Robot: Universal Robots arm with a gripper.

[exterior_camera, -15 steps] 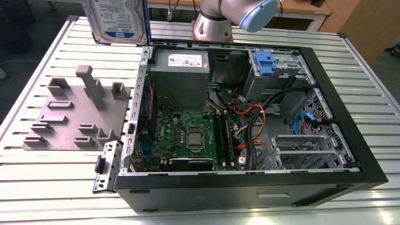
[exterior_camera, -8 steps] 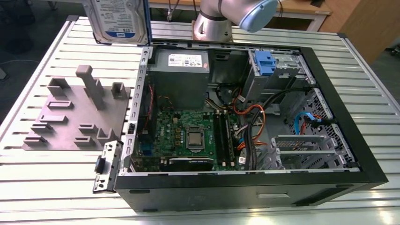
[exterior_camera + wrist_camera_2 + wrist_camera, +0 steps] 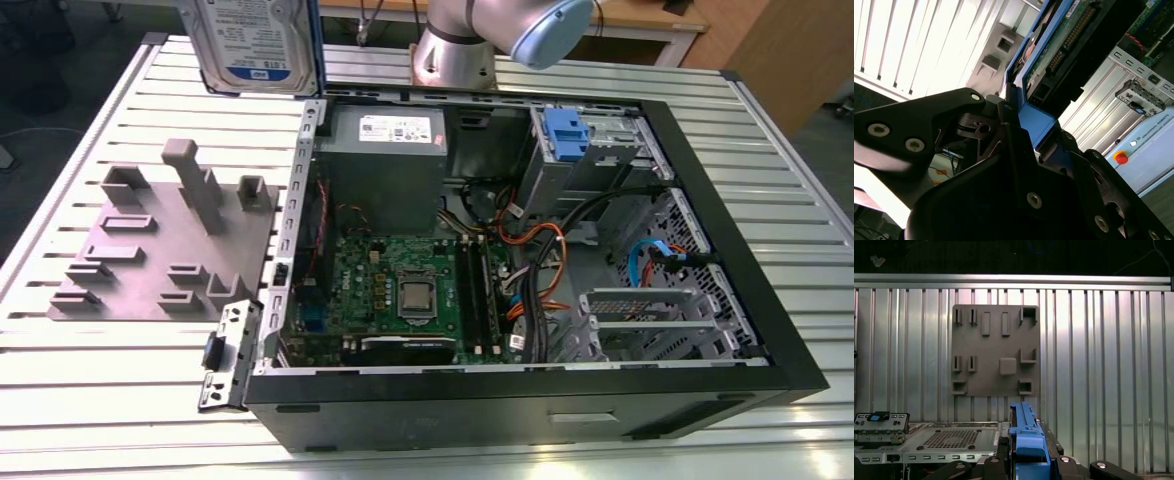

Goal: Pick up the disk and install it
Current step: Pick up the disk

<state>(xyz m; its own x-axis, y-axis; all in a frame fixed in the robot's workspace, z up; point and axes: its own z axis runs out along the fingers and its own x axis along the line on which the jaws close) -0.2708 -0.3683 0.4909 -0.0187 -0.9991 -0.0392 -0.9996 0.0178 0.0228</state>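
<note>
The disk [image 3: 254,45] hangs upright in the air above the table's far edge, toward the exterior view's left, its white label with a blue band facing the camera and a blue carrier frame along its edge. In the second wrist view my gripper [image 3: 1033,122] is shut on the blue frame of the disk [image 3: 1064,37], whose green circuit board side shows. In the first wrist view the disk's blue edge [image 3: 1025,437] stands between the black fingers of the gripper [image 3: 1026,462].
An open black computer case [image 3: 747,300] lies on the slatted metal table [image 3: 774,130], with a motherboard, a grey power supply box [image 3: 387,150] and a drive bay holding a blue bracket [image 3: 566,135]. A grey fixture plate [image 3: 160,250] [image 3: 994,350] with upright pegs sits beside the case. The arm's base [image 3: 461,50] stands behind it.
</note>
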